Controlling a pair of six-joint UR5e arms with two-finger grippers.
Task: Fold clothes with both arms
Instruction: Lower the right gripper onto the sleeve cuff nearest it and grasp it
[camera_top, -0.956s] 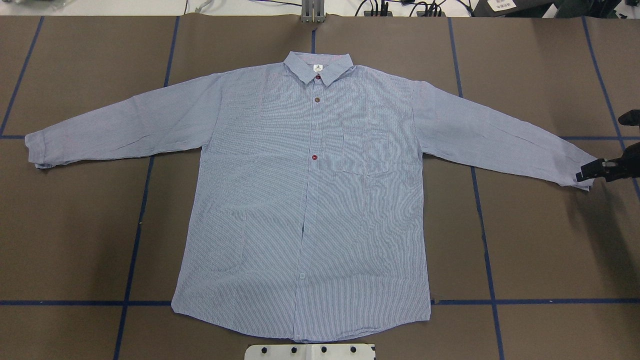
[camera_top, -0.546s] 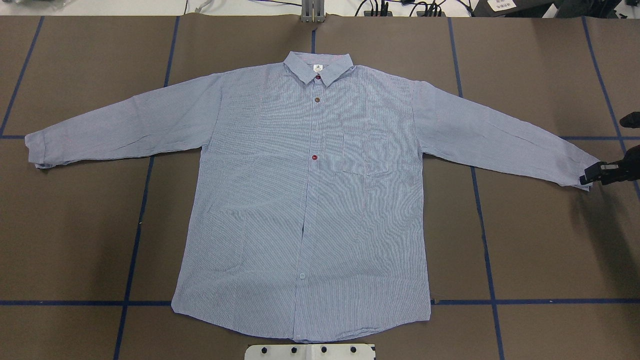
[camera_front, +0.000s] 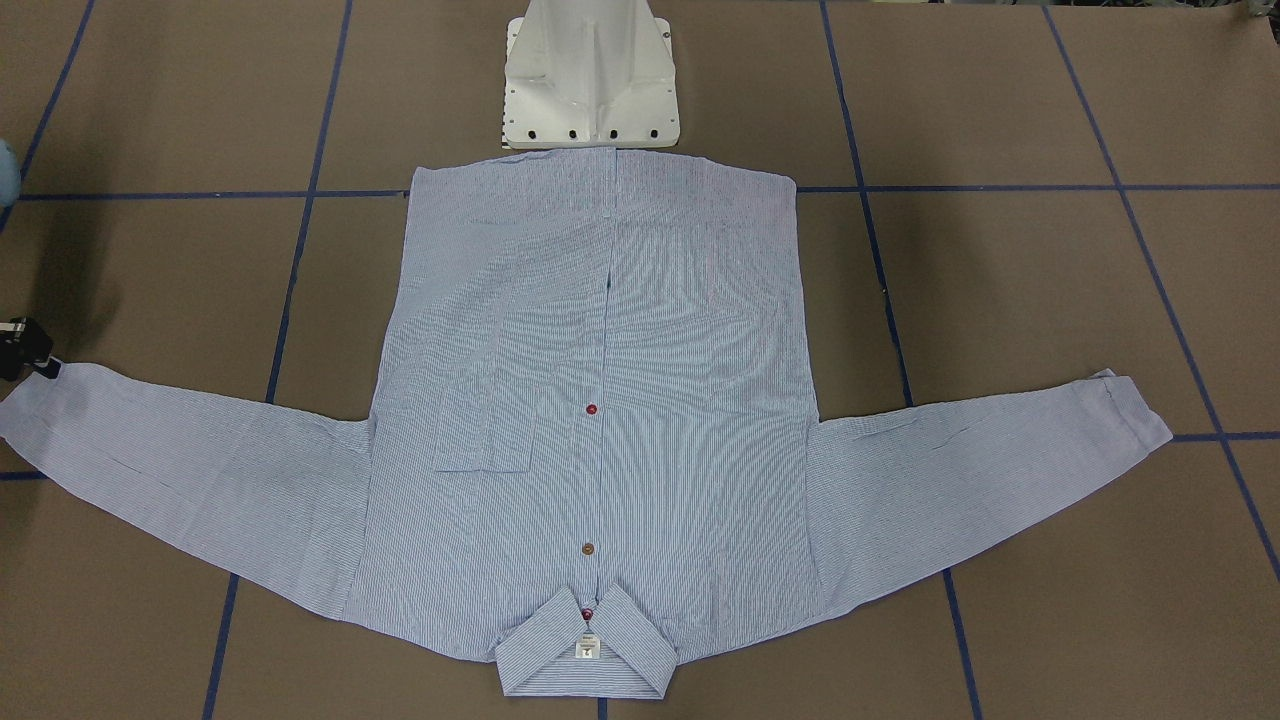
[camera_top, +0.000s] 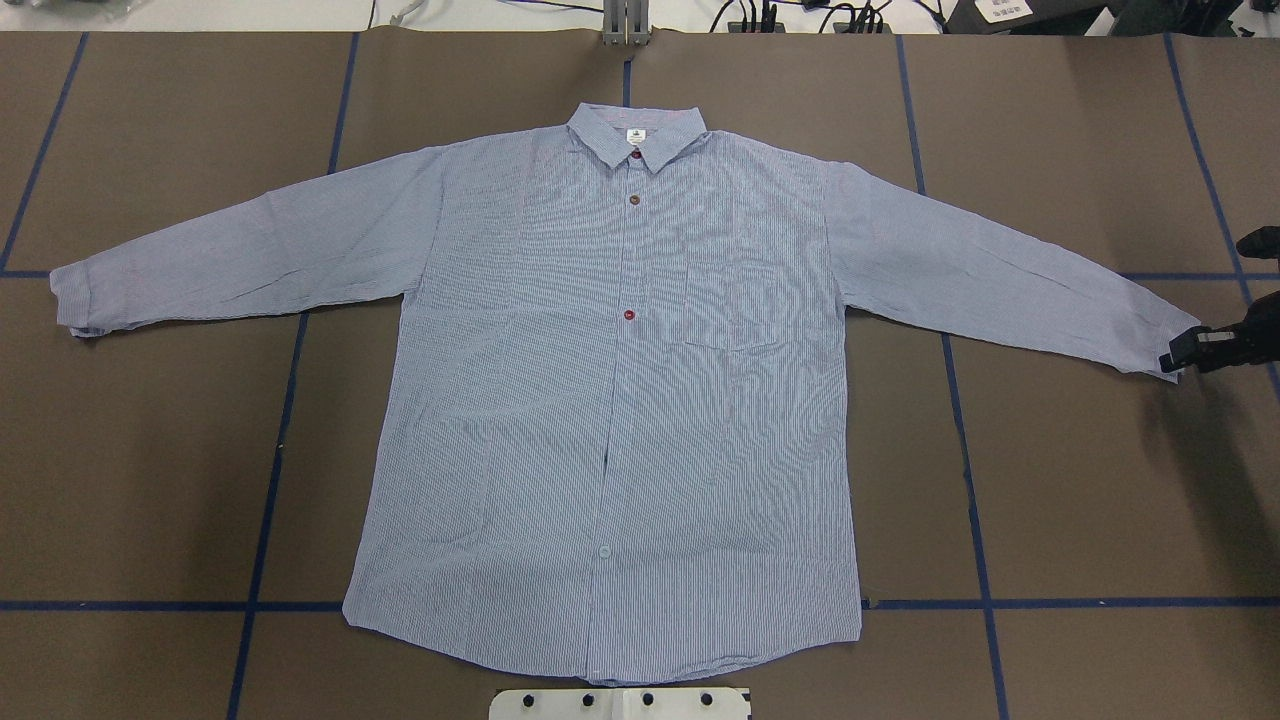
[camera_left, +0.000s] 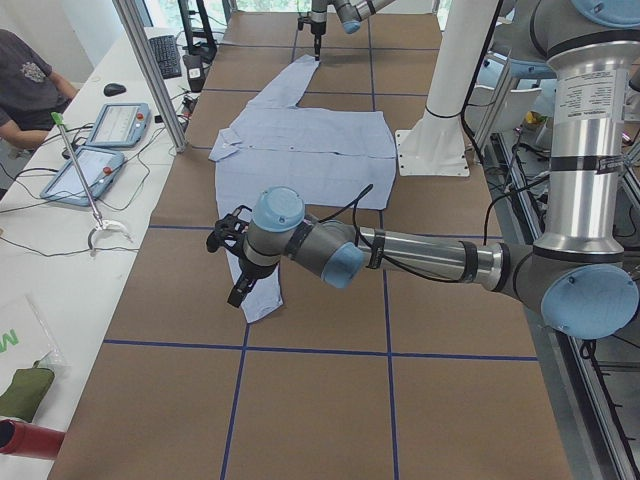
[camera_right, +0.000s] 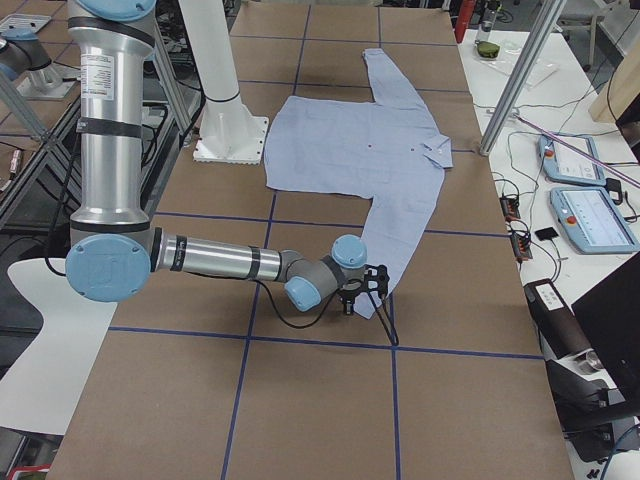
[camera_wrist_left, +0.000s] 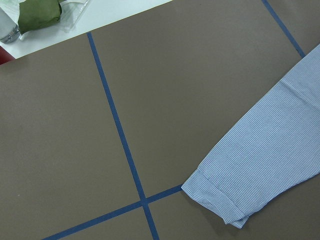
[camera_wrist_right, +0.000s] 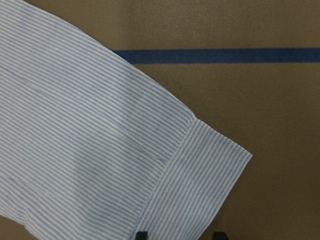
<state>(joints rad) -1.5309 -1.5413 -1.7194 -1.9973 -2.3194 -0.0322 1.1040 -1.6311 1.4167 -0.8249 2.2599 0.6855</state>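
Observation:
The light blue striped shirt (camera_top: 600, 400) lies flat and face up on the brown table, collar at the far side and both sleeves spread wide. My right gripper (camera_top: 1170, 356) sits low at the right sleeve's cuff (camera_top: 1150, 340). In the right wrist view its two fingertips (camera_wrist_right: 143, 235) stand apart, open, at the edge of the cuff (camera_wrist_right: 200, 165). My left gripper (camera_left: 237, 293) hovers over the left sleeve's cuff (camera_wrist_left: 225, 200) and shows only in the exterior left view, so I cannot tell whether it is open or shut.
The white pedestal base (camera_top: 620, 703) stands at the table's near edge, just below the shirt's hem. Blue tape lines (camera_top: 270, 480) cross the brown table. Beyond the far edge are tablets (camera_left: 95, 160), cables and a seated person (camera_left: 25, 80).
My right gripper has stayed almost in place at the right cuff. The shirt has not visibly moved.

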